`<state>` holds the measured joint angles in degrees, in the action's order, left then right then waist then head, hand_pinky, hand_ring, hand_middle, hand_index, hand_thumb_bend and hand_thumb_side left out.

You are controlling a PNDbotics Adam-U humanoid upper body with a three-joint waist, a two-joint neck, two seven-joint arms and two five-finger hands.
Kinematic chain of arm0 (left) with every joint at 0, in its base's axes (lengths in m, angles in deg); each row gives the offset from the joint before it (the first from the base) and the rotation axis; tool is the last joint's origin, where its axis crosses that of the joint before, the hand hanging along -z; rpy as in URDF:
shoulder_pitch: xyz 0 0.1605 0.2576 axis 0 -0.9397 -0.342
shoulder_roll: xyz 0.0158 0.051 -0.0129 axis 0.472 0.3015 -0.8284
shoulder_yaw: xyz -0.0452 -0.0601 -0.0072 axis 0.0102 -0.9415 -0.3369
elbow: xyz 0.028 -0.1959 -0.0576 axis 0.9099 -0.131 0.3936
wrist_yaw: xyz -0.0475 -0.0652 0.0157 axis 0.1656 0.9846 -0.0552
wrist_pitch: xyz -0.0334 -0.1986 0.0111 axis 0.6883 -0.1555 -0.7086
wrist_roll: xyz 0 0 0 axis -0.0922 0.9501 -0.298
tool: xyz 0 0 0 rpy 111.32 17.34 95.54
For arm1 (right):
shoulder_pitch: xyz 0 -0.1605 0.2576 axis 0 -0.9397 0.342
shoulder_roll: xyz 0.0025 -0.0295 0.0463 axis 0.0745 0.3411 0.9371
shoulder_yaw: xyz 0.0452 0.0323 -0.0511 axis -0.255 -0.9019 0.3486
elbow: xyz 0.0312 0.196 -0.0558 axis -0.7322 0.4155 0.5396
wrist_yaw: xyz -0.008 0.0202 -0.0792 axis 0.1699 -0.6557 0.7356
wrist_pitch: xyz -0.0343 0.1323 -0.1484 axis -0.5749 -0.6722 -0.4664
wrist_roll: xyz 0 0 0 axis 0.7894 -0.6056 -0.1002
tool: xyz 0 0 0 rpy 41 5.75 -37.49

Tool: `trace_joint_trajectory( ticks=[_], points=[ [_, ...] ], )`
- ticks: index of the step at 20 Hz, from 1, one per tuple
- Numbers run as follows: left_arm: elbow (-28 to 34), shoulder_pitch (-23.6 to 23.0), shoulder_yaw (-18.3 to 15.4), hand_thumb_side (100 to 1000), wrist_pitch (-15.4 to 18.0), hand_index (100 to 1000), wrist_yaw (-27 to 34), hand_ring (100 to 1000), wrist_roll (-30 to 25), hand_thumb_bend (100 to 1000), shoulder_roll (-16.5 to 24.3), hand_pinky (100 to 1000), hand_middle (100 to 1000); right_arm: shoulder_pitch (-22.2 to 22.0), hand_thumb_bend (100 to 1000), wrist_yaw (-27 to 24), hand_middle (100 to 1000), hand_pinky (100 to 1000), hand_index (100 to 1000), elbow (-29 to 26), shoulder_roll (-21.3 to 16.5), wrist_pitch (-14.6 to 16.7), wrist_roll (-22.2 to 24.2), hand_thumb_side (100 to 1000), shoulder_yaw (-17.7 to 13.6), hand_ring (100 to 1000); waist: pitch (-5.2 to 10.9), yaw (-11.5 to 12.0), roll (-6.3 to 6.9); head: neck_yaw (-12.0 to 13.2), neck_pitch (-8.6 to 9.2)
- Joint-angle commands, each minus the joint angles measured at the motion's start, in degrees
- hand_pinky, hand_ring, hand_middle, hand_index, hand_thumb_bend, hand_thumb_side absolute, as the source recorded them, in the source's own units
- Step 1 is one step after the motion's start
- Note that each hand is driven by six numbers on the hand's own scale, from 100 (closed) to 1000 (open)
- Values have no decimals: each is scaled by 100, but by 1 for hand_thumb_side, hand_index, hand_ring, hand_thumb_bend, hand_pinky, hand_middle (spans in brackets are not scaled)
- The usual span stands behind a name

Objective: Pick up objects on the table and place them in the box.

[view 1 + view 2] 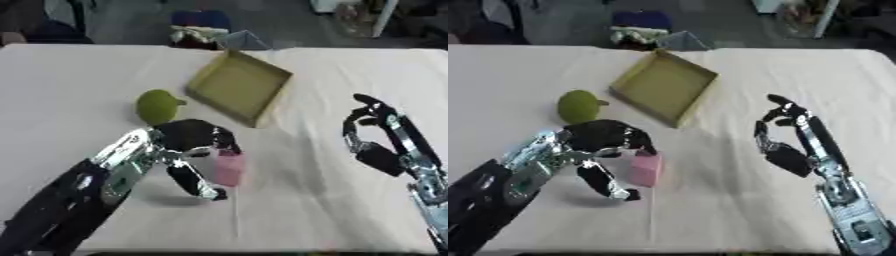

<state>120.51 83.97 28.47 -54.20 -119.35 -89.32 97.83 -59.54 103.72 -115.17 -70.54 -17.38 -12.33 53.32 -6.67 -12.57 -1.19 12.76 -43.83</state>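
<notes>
White cloth covers the table [79, 80], and on it we see three things. Our left hand [605, 142] comes in from the near left corner and bends over a pink block [646, 170] near the middle of the near half; the fingers [636, 140] curl down over the block's top and the thumb [605, 185] hooks below on its left side, so the hand half encloses it. Whether thumb and fingers truly press on the block we cannot tell, since the fingers hide its top edge and the picture is soft there. The block stands upright on the cloth, with most of it in sight. Just behind the left hand lies a green rounded fruit [157, 106] with a small stub on its right side; its near edge is cut off by the back of the hand. Farther back, towards the far edge and a little right of centre, sits the shallow yellowish box [238, 86], turned corner-on to us, well apart from the block. Our right hand [376, 132] hangs over the right side of the table, holding nothing, its fingers loosely bent and the thumb spread. Dark shapes beyond the far edge are too blurred to name.
</notes>
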Motion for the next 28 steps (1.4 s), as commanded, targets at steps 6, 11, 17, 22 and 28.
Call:
trace_joint_trajectory(
  ticks=[6,11,17,22,28],
  points=[
    [136,71,-159,589,-47,880,-49,760,-86,529,168,803,809,92,100,7,617,764,937,-62,-66,22,7,455,-34,831,71,-3,-6,-19,-29],
    [-279,197,-99,569,48,874,-81,762,-62,506,76,805,808,90,100,-1,617,763,938,-66,-65,23,11,457,-28,831,68,-17,-5,-22,-29],
    [-759,395,-36,531,189,842,-165,705,164,429,-150,761,749,96,100,-8,617,763,937,-64,-57,22,13,458,-26,831,65,-31,-14,-10,-29],
    [-887,411,-7,473,285,738,159,590,176,314,-198,686,602,90,100,-9,617,763,938,-67,-61,23,13,459,-25,831,63,-27,-8,-11,-29],
    [-623,462,-174,386,122,653,493,499,349,193,-108,632,499,84,100,-11,617,763,937,-65,-66,22,12,461,-27,831,65,-17,-8,-27,-29]
  ],
)
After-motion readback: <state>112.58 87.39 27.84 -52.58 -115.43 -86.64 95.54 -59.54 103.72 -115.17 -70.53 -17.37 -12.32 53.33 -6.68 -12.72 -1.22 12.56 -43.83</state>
